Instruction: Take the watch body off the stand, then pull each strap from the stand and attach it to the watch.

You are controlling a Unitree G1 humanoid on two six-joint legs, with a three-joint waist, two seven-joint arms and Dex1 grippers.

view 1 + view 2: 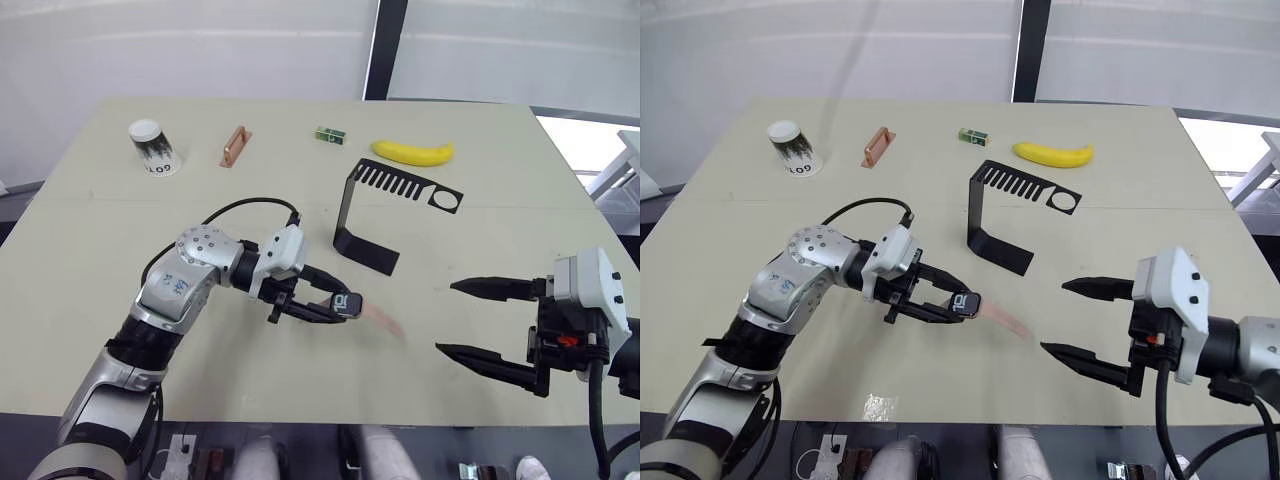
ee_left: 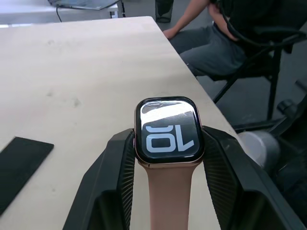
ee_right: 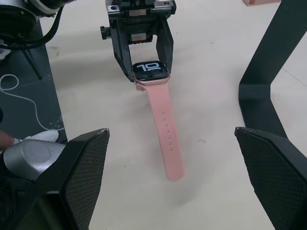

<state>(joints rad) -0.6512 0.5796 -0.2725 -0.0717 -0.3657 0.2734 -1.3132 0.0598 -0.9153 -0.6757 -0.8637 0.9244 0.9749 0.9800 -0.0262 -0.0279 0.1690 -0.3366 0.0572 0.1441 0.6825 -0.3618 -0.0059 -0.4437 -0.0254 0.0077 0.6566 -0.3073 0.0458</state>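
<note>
My left hand (image 1: 325,305) pinches the watch (image 2: 168,130) by its sides, well above the counter (image 1: 100,230) in front of the stand (image 1: 365,215). One pink strap (image 3: 164,132) sticks out from it through the air toward my right hand (image 1: 478,322), which hangs wide open, holding nothing.

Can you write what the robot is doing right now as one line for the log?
left gripper: shut on small black-screened copper-rimmed watch body | pink strap: attached, in the air above table | right gripper: open, empty | black bent-metal stand: bare
</note>
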